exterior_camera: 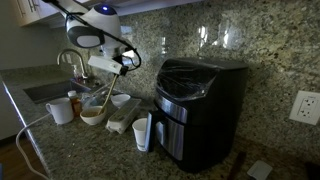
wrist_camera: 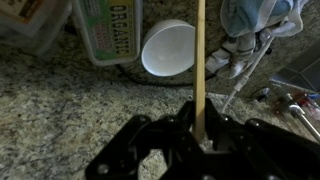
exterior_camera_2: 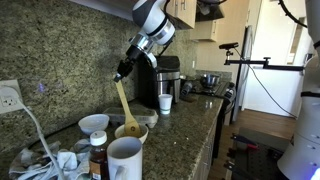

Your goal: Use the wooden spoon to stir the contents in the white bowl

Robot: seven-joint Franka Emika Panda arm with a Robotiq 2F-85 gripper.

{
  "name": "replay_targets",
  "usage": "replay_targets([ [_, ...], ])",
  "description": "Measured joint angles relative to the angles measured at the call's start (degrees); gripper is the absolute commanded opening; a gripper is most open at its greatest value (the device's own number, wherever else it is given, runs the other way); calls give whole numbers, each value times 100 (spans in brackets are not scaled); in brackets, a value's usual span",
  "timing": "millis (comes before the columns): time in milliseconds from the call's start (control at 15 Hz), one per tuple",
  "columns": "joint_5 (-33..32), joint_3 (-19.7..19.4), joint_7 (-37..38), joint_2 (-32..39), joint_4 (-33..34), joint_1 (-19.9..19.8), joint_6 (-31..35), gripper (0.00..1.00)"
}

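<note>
Jaws of the gripper [exterior_camera_2: 122,72] are clenched on the top end of the wooden spoon [exterior_camera_2: 123,100], and everything ahead hangs on that grip. In an exterior view, the spoon's long axis drops steeply from the jaws toward 6 o'clock, leaning a little to 5. Its oval head ends at the white bowl [exterior_camera_2: 142,133] on the granite counter [exterior_camera_2: 185,115]. We judge the head to be inside the bowl, though the contents are too small for us to make out.

In an exterior view the same line runs from the gripper [exterior_camera: 122,64] toward 7 o'clock, down to the white bowl [exterior_camera: 92,121].

In the wrist view the wooden spoon [wrist_camera: 200,60] runs straight to 12 o'clock from between the fingers and leaves the frame, so we cannot see its head there. The smaller all-white bowl [wrist_camera: 168,48] lies at 11 o'clock of the jaws, just beside the shaft.

We judge that stirring means circling the wrist about this near-upright axis, with the head low inside the rim.
</note>
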Motion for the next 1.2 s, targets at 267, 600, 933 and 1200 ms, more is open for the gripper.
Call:
replay_targets([
  [267, 468, 283, -418, 48, -5, -26, 243, 5],
  [600, 1215, 400, -929, 134, -5, -36, 151, 5],
  [933, 991, 310, -843, 146, -3, -17, -1, 6],
  [1200, -1, 214, -163, 134, 14, 16, -24, 5],
])
